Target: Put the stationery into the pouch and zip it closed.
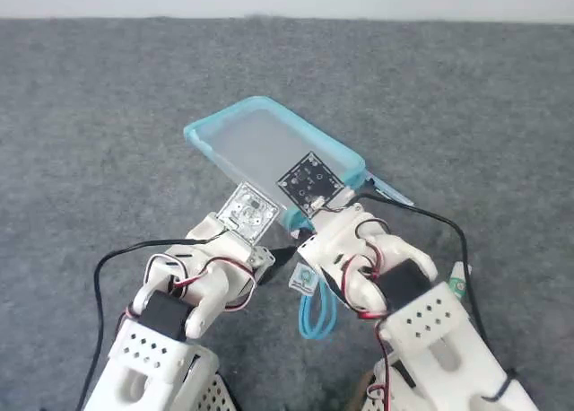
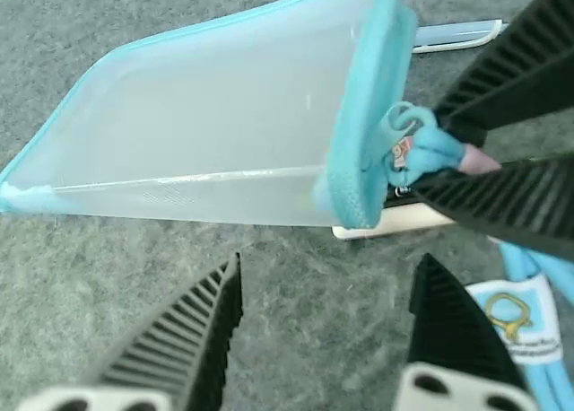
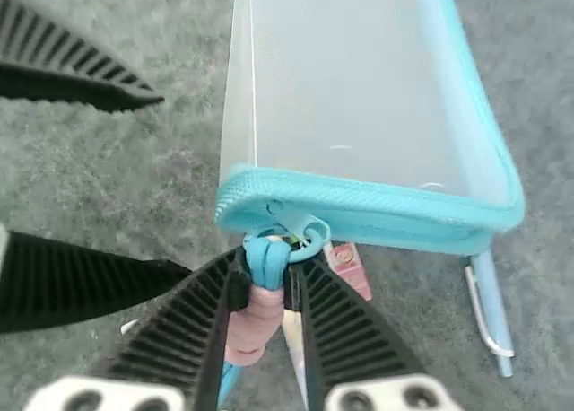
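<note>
One zip pull (image 3: pixel 267 246) is pinched tight by the right gripper (image 3: pixel 269 263), and the pouch (image 3: pixel 350 79) is stretched straight ahead of it.

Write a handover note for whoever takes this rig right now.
Right claw: shut on the blue zipper pull cord at one end of the translucent plastic pouch with blue trim.
Left claw: open, holding nothing, beside that same end.
Things: pouch on the grey carpet; the light-blue pen lies on the carpet outside it; a small pink item lies by the pouch's end.
Done: pull gripped; nothing visible inside the pouch.
Left: get the pen in, then zip shut. Whether the zip is open now, I cannot tell.
</note>
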Controlling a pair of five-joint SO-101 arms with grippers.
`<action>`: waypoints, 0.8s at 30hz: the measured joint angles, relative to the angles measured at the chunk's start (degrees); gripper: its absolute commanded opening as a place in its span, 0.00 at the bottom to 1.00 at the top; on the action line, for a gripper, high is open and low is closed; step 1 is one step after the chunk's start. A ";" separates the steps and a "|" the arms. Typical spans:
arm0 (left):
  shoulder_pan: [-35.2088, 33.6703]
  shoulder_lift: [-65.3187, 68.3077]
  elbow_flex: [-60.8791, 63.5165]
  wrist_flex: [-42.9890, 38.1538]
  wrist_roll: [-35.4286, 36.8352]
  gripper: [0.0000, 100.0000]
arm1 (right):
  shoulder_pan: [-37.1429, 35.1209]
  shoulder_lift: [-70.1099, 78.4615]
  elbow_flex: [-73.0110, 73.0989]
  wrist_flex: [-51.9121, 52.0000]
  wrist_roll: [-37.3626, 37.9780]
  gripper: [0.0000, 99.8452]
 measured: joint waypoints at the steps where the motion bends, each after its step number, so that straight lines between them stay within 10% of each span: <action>1: -0.26 0.00 0.00 -0.79 0.09 0.29 | 0.00 -0.88 0.00 0.53 0.00 0.01; 24: -0.09 0.00 1.49 -0.09 2.64 0.29 | -4.57 -2.46 1.23 2.46 0.44 0.01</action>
